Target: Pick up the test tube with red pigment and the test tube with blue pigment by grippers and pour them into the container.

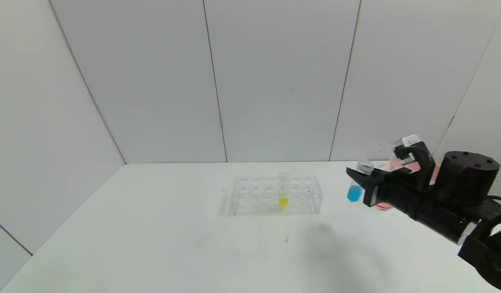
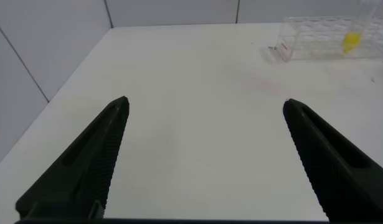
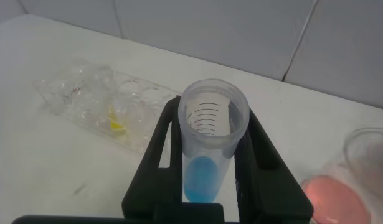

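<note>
While our right gripper clamps the test tube with blue pigment aloft at far right, beside the container holding reddish liquid, a hasty tilt could spill blue short of it. Our left gripper idles wide open over bare table.

The right arm is black, with a round joint with small screws and a little white box; the left gripper has ridged black fingers

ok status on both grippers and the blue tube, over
Right gripper shut on blue tube, held upright off the table. Left gripper open, idle. Container beside it, red liquid inside. Nothing blocking.
</note>
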